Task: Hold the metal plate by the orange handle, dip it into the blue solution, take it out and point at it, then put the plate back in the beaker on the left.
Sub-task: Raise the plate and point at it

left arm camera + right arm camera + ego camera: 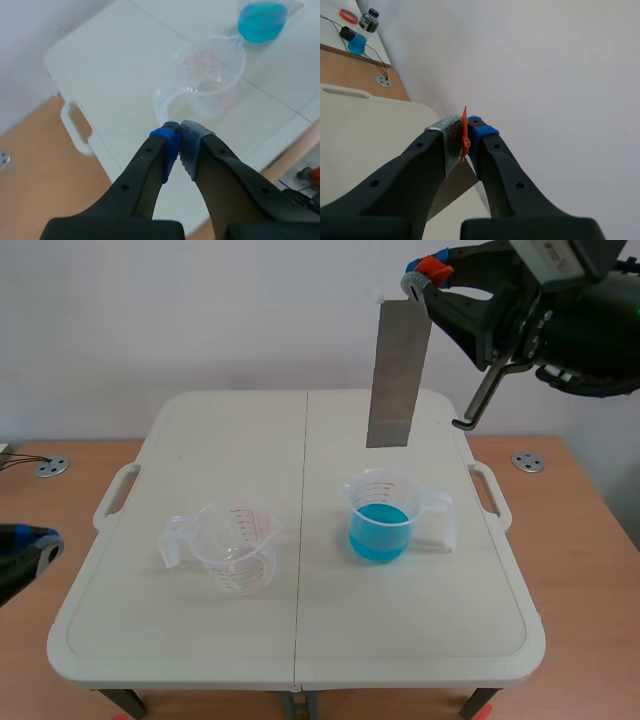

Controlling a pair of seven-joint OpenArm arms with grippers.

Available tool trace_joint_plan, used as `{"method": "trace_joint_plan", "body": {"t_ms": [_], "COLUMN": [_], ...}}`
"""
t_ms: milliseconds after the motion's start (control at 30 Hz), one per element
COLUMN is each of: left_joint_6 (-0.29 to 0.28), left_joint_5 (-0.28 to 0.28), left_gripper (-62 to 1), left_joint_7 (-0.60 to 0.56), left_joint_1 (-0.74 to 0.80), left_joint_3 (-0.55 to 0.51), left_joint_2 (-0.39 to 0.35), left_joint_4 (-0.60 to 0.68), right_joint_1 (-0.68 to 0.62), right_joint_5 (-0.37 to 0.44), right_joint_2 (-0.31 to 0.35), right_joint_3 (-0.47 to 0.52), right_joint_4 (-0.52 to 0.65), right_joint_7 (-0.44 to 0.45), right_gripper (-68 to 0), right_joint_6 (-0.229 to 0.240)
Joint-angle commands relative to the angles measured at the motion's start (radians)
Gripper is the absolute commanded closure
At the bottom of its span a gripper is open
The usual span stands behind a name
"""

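Grey metal plate [398, 375] hangs in the air, near upright with a slight lean, its long side running up and down. Its top end carries the orange handle [432, 266], and the right gripper [422, 282] is clamped on that handle, its arm coming in from two o'clock in the scene view. From the right wrist the handle shows as a thin orange edge pressed between the two fingers.

The plate's lower edge sits at twelve o'clock of the right-hand beaker [380, 490], above the rim and clear of it, so it is out of the blue solution [378, 533] inside. That beaker's grip points to three o'clock. At nine o'clock of it stands the empty beaker [235, 548], grip toward nine o'clock, well apart from it. Both rest on the white folding table [200, 430].

The left gripper [45, 545] lies low at eight o'clock, off the table's edge. Its pads [170, 142] are pressed together with nothing between them, and the empty beaker lies ahead of it.
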Motion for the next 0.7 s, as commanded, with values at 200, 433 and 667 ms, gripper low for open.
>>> {"method": "trace_joint_plan", "body": {"t_ms": [200, 433, 667], "left_joint_6": [-0.007, -0.007, -0.007], "left_joint_5": [0.039, 0.051, 0.129], "left_gripper": [-1.5, -1.5, -1.5], "left_joint_7": [0.108, 0.22, 0.249], "left_joint_1": [-0.263, -0.482, -0.624], "left_joint_3": [0.219, 0.371, 0.473], "left_joint_2": [0.01, 0.086, 0.184], "left_joint_4": [0.006, -0.06, -0.173], "right_joint_1": [0.013, 0.013, 0.013], "right_joint_5": [0.019, 0.019, 0.019], "right_joint_2": [0.008, 0.008, 0.008], "right_joint_3": [0.006, 0.006, 0.006], "right_joint_4": [0.047, 0.048, 0.048], "right_joint_7": [0.007, 0.004, 0.004], "right_gripper": [-1.3, -1.3, -1.3], "right_joint_6": [0.006, 0.006, 0.006]}}
